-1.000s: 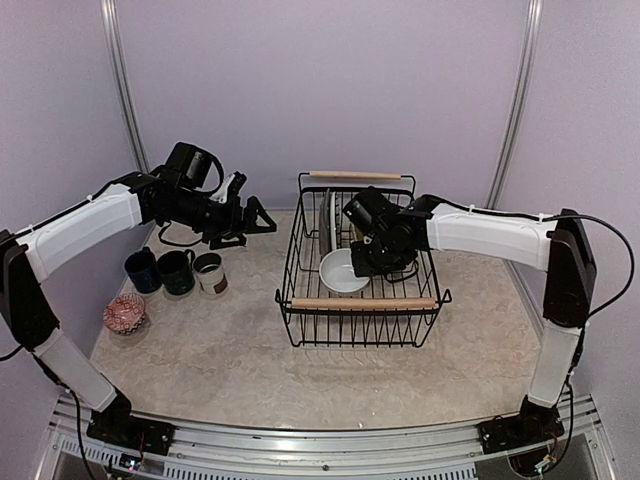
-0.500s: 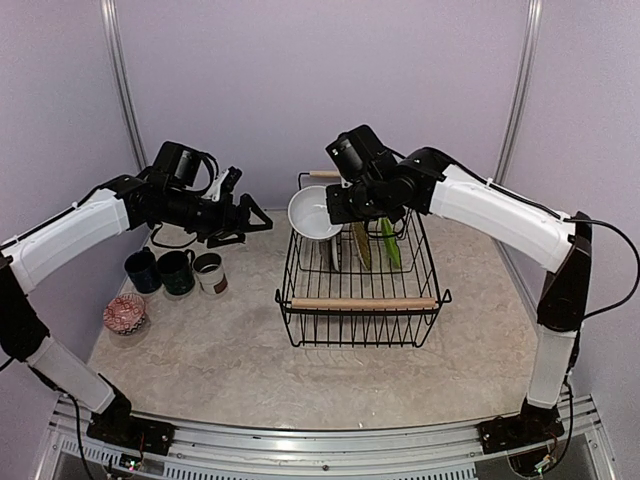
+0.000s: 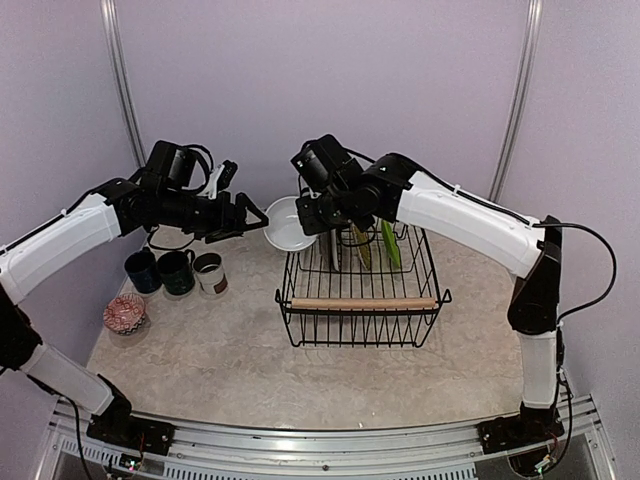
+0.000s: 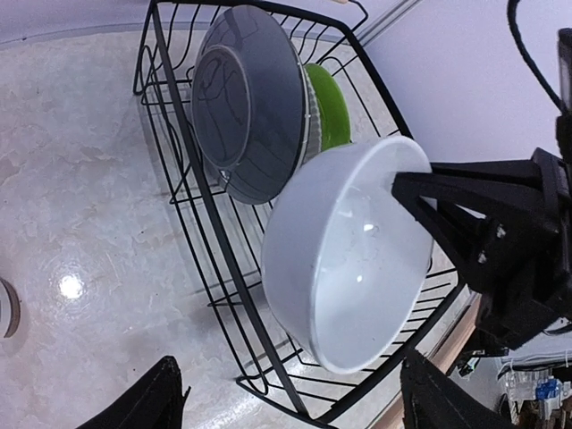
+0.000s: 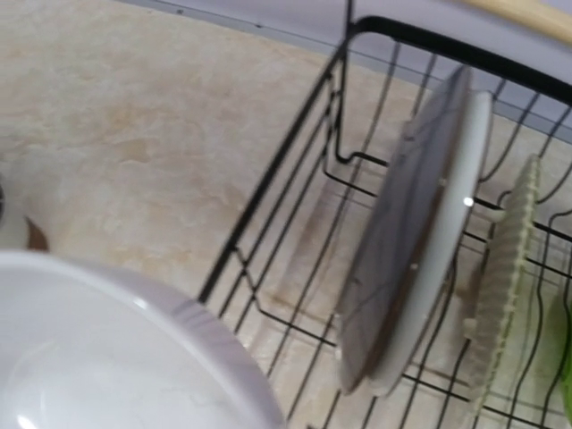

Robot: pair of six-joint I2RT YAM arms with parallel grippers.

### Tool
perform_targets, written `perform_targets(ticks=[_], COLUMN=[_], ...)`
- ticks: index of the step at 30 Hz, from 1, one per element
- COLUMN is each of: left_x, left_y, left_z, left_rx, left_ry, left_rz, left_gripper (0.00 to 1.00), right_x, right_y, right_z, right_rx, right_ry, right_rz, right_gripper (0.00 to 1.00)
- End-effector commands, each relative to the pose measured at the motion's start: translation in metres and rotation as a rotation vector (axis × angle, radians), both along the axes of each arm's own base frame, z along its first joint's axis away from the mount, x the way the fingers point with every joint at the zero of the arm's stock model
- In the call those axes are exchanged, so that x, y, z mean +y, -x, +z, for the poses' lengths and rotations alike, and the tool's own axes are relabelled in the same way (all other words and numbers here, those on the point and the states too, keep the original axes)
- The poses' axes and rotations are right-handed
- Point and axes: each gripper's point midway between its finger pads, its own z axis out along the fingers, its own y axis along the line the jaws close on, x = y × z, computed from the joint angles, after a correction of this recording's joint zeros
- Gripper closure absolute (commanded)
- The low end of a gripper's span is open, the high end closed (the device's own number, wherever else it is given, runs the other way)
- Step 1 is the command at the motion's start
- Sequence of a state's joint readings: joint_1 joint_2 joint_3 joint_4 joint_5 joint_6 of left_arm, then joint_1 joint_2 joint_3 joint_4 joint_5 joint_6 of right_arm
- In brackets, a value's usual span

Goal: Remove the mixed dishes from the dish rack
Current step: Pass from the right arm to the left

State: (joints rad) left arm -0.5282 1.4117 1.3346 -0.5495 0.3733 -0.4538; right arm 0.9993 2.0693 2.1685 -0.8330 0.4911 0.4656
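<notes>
My right gripper [image 3: 303, 214] is shut on the rim of the white bowl [image 3: 283, 224] and holds it tilted in the air, just left of the dish rack's [image 3: 362, 302] far-left corner. In the left wrist view the bowl [image 4: 349, 259] hangs over the rack's corner [image 4: 206, 223], with the right gripper's fingers [image 4: 465, 201] clamped on its rim. My left gripper [image 3: 252, 214] is open and empty right beside the bowl, its fingertips [image 4: 165, 398] apart at its left rim. A grey dish [image 4: 259, 98] and a lime-green plate [image 4: 329, 112] stand upright in the rack. The right wrist view shows the bowl [image 5: 107, 357] close up.
On the table at the left stand a navy mug [image 3: 141, 268], a dark green mug [image 3: 176, 270], a white-brown cup [image 3: 210, 273] and a small patterned bowl [image 3: 124, 312]. A pale ribbed plate [image 5: 509, 277] stands next to the grey dish [image 5: 402, 241]. Walls close in at the back and sides.
My right gripper has lifted the white bowl out of the rack and carried it left, up to my left gripper. The left gripper has shifted slightly and stays open.
</notes>
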Motion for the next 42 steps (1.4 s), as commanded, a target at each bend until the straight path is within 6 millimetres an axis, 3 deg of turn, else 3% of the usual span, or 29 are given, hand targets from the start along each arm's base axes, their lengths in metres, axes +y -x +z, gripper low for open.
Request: perform_targets(ticks=[1,7,17,33,38,42], left_x=[0.001,0.006,0.017,0.022,0.022,0.025], left_y=[-0.006,-0.009,-0.017,-0.021,-0.021,-0.02], left_z=[-0.017,-0.026,-0.043,-0.055,-0.057,-0.051], left_rx=[0.012,-0.014,0.014,0.0,-0.012,-0.026], left_ry=[-0.107,-0.219,-0.336,-0.423,-0.466,-0.47], left_rz=[0.038,0.092,0.16,0.201,0.211,0.238], left_gripper=[0.26,0.39,0.72,0.85,1.0,1.0], right_x=[0.017,0.028,0.035,0.061,0.066,0.073], right_y=[0.004,0.009,0.012,0.016,0.018,0.022], right_z=[0.02,0.022,0.016,0.008,0.008,0.01], right_rx=[-0.053,-0.063,-0.076,-0.09,-0.095,-0.095], right_ry=[-0.045,-0.045,-0.02,-0.045,-0.054,-0.075], right_rz=[0.021,0.046,0.019,0.044,0.055,0.082], right_gripper=[1.0,1.0,1.0,1.0,1.0,0.97])
